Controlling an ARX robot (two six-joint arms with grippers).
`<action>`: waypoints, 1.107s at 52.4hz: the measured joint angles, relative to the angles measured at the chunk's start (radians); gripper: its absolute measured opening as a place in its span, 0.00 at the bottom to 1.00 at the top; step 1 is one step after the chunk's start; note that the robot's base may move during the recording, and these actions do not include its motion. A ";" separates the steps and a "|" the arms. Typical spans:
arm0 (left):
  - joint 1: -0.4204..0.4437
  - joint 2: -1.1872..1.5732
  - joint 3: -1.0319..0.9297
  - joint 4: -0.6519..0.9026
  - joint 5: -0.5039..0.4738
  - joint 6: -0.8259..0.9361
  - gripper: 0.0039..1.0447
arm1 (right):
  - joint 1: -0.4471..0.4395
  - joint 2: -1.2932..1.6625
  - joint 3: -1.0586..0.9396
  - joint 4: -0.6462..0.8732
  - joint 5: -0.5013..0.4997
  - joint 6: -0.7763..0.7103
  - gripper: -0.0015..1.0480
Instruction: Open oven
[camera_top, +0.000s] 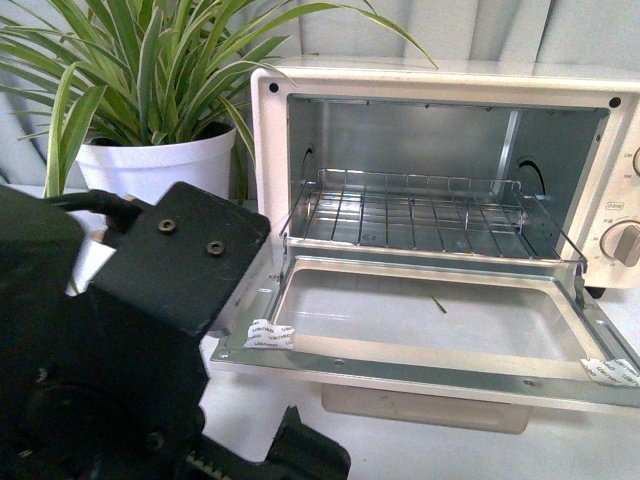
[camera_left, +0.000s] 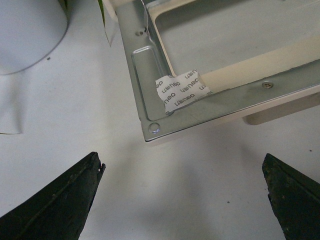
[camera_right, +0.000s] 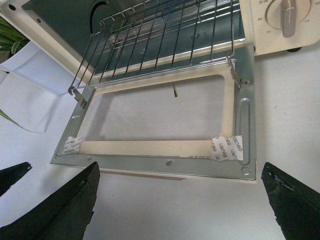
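The cream-white oven stands at the back right with its door folded down flat toward me. Its glass window faces up and the wire rack is slid partly out. The bar handle shows beneath the door's front edge. My left arm fills the lower left of the front view. The left gripper is open above the bare table just off the door's corner. The right gripper is open too, just in front of the door's front edge, holding nothing.
A white pot with a long-leaved green plant stands left of the oven. Knobs sit on the oven's right side. Taped labels mark the door's front corners. White tabletop lies around the door.
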 joint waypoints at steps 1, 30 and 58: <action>-0.002 -0.029 -0.017 0.003 0.000 0.004 0.94 | -0.004 -0.013 -0.006 -0.005 -0.003 -0.006 0.91; 0.044 -0.591 -0.281 0.011 -0.021 0.038 0.94 | -0.049 -0.492 -0.185 -0.200 0.021 -0.156 0.91; 0.126 -1.174 -0.403 -0.386 -0.053 -0.063 0.94 | -0.035 -0.712 -0.306 -0.203 0.081 -0.152 0.91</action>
